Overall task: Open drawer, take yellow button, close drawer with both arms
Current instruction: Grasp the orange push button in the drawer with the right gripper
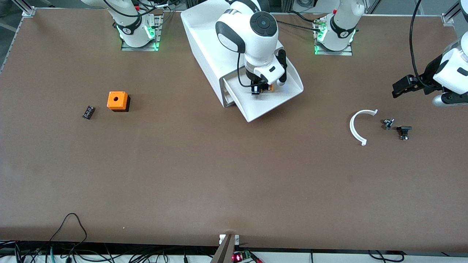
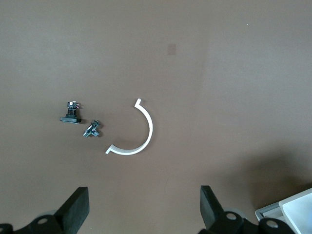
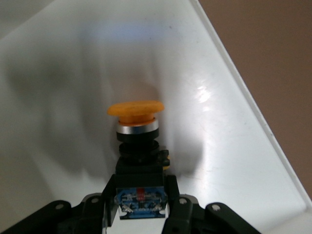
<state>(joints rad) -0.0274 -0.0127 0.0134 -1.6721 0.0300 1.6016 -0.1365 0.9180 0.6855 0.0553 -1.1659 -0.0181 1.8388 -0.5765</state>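
Observation:
The top drawer [image 1: 270, 104] of the white cabinet [image 1: 204, 44] stands pulled out toward the front camera. My right gripper [image 1: 260, 89] reaches down into it and is shut on the button [image 1: 270, 87]. In the right wrist view the fingers [image 3: 108, 191] press both sides of the button's [image 3: 136, 114] black body, and its orange cap points away over the drawer's white floor [image 3: 58, 97]. My left gripper [image 1: 398, 87] hangs open and holds nothing over the table at the left arm's end. In the left wrist view its fingertips [image 2: 78, 207] stand wide apart.
An orange cube with a hole [image 1: 117, 100] and a small black part [image 1: 88, 112] lie toward the right arm's end. A white curved strip [image 1: 356, 126] and two small black parts [image 1: 388, 124] [image 1: 404, 132] lie under the left gripper's area. The two lower drawers are shut.

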